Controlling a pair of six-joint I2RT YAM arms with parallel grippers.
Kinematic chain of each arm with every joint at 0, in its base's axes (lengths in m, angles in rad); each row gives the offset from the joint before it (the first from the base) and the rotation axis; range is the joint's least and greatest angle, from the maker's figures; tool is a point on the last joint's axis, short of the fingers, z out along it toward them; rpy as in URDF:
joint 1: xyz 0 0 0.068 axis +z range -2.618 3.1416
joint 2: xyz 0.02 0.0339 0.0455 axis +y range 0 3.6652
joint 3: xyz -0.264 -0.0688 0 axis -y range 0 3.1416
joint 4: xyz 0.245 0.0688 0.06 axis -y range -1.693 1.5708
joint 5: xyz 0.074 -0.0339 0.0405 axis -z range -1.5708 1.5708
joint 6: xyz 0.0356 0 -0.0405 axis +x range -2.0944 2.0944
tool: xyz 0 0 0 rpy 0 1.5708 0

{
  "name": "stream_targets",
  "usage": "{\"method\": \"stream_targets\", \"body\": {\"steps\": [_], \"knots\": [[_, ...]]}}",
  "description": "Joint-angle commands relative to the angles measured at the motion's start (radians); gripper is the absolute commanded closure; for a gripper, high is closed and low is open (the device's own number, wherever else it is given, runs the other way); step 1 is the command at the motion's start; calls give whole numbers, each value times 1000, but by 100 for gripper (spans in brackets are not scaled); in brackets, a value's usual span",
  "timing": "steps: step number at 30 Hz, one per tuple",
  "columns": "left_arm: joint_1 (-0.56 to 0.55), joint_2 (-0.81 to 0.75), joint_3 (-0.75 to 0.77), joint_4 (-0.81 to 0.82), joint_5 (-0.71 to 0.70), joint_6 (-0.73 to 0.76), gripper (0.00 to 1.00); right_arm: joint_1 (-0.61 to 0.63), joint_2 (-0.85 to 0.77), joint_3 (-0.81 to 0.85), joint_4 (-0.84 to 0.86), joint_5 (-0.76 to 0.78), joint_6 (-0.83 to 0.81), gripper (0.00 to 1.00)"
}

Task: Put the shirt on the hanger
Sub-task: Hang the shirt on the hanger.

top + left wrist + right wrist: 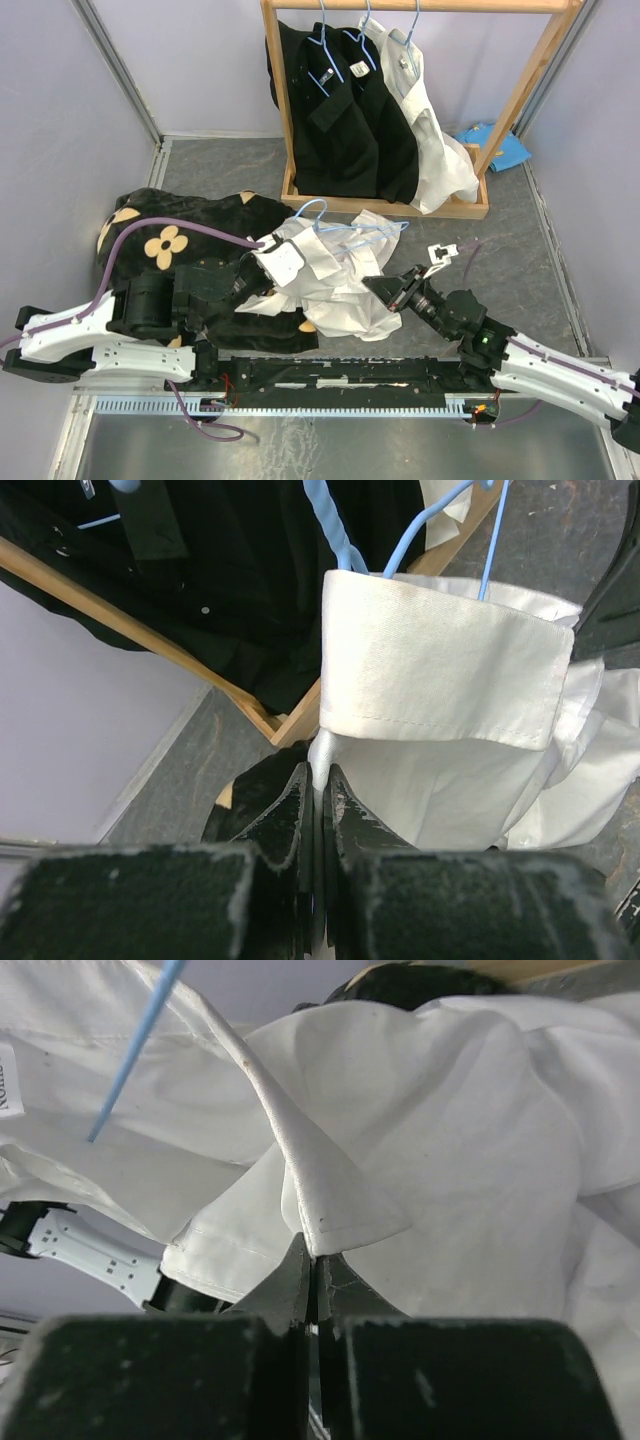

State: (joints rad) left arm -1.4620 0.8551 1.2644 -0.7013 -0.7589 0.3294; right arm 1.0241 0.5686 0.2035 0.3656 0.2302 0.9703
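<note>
The white shirt [335, 285] lies crumpled between my two grippers, held a little above the table. The light-blue wire hanger [352, 229] rests on its upper part, hook toward the rack. My left gripper [262, 263] is shut on the shirt's edge just below the folded collar [440, 670], with the hanger wire [335, 530] rising behind it. My right gripper [380, 287] is shut on a pointed fold of the shirt [340, 1210]. A hanger wire [135, 1050] runs into the fabric there, and part of the neck label [6, 1088] shows at the left edge.
A wooden clothes rack [520, 90] stands at the back with black shirts [340, 110] and another white shirt [440, 150] on blue hangers. A black cloth with tan flowers [165, 240] lies under the left arm. A blue cloth [500, 145] lies at the back right.
</note>
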Motion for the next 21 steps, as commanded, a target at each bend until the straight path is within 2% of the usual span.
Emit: {"method": "stream_targets", "body": {"steps": [1,8,10,15,21], "knots": [[-4,-31,-13,54,-13,-55,97,4,-109,74,-173,109,-43,100],[-4,-77,-53,72,-4,-55,97,3,-279,257,-677,351,-71,100],[-4,-92,-58,87,32,-50,97,2,-249,358,-825,393,-95,100],[-4,-110,-62,106,64,-34,97,3,-179,567,-1040,442,-190,100],[-5,-123,-63,127,123,-30,97,3,-44,716,-1180,457,-257,100]]}}
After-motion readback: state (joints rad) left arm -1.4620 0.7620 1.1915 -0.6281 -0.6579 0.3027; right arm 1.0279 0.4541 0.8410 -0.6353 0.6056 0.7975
